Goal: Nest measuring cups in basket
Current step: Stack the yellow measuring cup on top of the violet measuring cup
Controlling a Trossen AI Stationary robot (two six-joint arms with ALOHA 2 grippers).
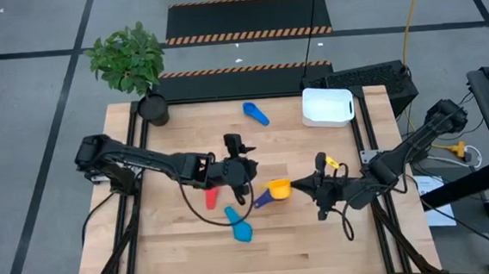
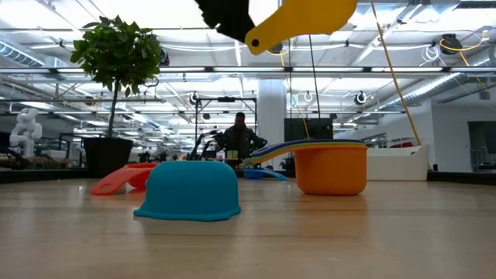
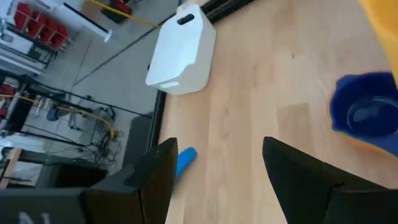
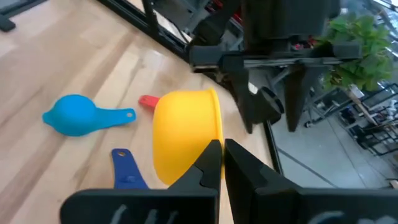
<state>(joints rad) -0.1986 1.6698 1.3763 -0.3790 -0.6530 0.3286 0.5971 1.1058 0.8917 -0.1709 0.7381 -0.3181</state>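
Right gripper (image 4: 221,155): fingers pressed together on the rim of the yellow cup (image 4: 185,134), which it holds up off the table; in the low view the cup (image 2: 298,19) hangs high above the wood.
Where the right gripper is: over the right-middle of the table (image 1: 191,236), with the yellow cup (image 1: 330,161) showing beside its fingers from above.
Left gripper (image 3: 214,171): fingers spread apart with nothing between them, hovering over the middle of the table beside the stack.
Stack: an orange cup (image 2: 331,169) stands upright near the table's middle with other cups set inside it; a navy one (image 3: 364,112) sits innermost, its handle (image 1: 261,201) pointing toward the left edge.
Light blue cup (image 1: 241,230): mouth down near the front middle, apart from the rest.
Red cup (image 1: 211,196): lying just beside the left gripper, partly hidden by the arm.
Mid blue cup (image 1: 256,113): alone toward the back of the table.
Basket (image 1: 327,106): at the back right corner, well apart from both grippers.
Plant pot (image 1: 153,108): back left corner.
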